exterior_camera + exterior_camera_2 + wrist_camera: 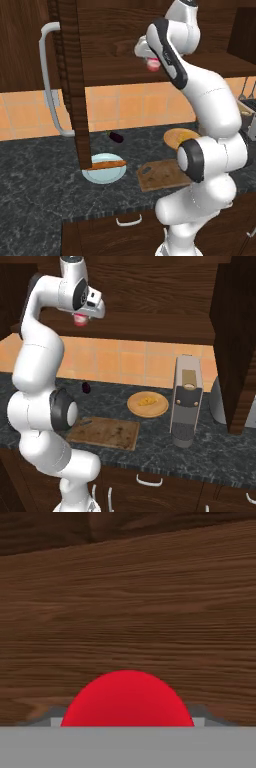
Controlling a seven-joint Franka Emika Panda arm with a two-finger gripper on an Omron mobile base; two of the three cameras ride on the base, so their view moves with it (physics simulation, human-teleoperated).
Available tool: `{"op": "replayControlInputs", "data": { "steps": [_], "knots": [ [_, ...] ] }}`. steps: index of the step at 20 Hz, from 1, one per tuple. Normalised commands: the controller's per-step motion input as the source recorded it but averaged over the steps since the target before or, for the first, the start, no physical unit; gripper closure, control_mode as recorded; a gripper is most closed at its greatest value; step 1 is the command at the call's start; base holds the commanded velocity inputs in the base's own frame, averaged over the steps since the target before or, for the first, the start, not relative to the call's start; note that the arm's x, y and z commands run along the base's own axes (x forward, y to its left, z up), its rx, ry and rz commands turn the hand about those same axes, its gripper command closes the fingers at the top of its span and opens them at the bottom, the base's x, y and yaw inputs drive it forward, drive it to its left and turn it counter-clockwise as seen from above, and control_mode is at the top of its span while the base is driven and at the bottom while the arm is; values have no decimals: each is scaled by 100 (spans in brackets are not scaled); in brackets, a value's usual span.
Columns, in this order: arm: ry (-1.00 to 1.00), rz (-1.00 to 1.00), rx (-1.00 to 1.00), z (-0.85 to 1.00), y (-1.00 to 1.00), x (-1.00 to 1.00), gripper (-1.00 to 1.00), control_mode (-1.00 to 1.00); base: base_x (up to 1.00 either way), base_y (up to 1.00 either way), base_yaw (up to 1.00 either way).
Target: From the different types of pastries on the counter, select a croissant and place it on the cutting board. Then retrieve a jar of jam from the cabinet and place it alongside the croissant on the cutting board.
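The arm is reaching high, toward the upper middle of the left base view, where the pincer [151,62] is sitting at the open cabinet [165,62] shelf. A small red-and-white thing, which I take to be the jam jar [152,65], is showing right at its tip; in the hand view a red dome [127,699] is sitting low between the finger tips against wood grain. So the pincer looks clamped on the jar, though the fingers themselves are mostly hidden.

The cutting board [162,175] is lying on the counter [40,175] low in the frame, almost straight beneath the pincer, its long axis running left to right. I can't make out a croissant on it; the board looks bare, and a yellowish pastry [146,401] is resting on the round wooden plate [148,404] beyond it. An open cabinet door [72,80] is hanging at the upper left. Getting the jar down probably means pulling back clear of the shelf, then descending.
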Motion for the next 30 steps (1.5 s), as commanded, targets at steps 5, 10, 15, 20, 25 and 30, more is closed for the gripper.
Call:
{"op": "replayControlInputs", "data": {
  "steps": [5, 10, 15, 20, 25, 30],
  "knots": [
    [-13, -11, 1, -83, 1, -100, 100, -100, 0, 0, 0],
    [-10, -12, 0, -81, 0, -100, 100, -100, 0, 0, 0],
    [-7, -12, 0, -87, 0, -100, 100, -100, 0, 0, 0],
    [-3, -8, 1, -74, 0, -100, 100, -100, 0, 0, 0],
    [9, 0, 2, -18, -62, 0, 100, -100, 0, 0, 0],
    [5, 0, -3, -57, -3, -71, 100, -100, 0, 0, 0]
  ]
}}
